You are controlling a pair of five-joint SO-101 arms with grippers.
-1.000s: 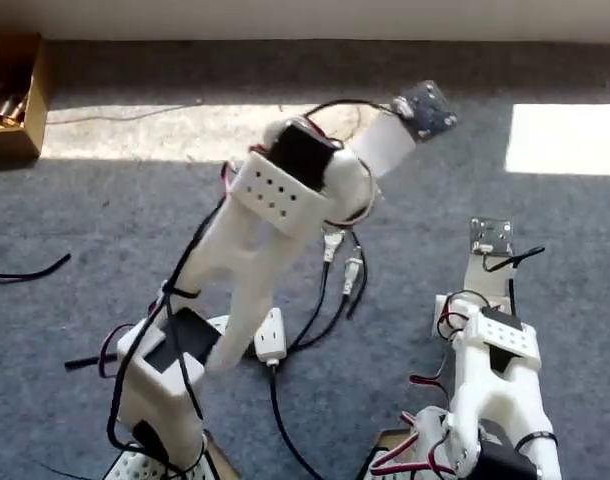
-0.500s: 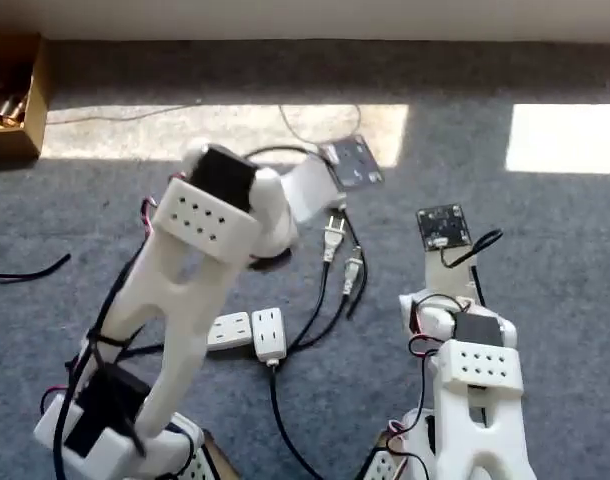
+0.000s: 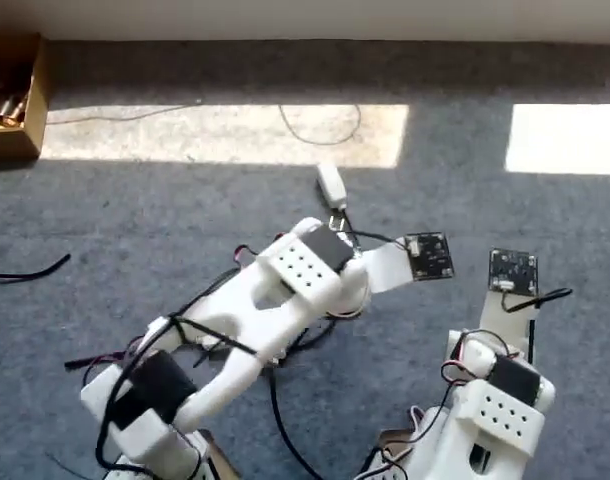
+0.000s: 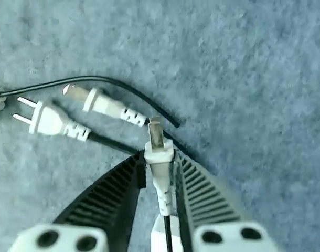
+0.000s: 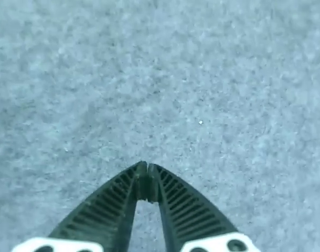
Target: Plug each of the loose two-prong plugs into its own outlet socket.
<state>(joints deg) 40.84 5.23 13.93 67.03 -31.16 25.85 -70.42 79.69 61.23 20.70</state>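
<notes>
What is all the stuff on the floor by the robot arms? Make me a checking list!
Surface: grey carpet with sunny patches.
Job's things: first plug, white, prongs pointing away from the claw; second plug and third plug lying close together on the carpet.
Clutter: wooden box at the far corner.
Grippers: left claw shut on the first plug; right claw shut and empty above bare carpet.
Cables: black cord curving past the loose plugs; black cable at the carpet's side; thin wire on a sunny patch.
Surroundings: pale wall along the far edge.
</notes>
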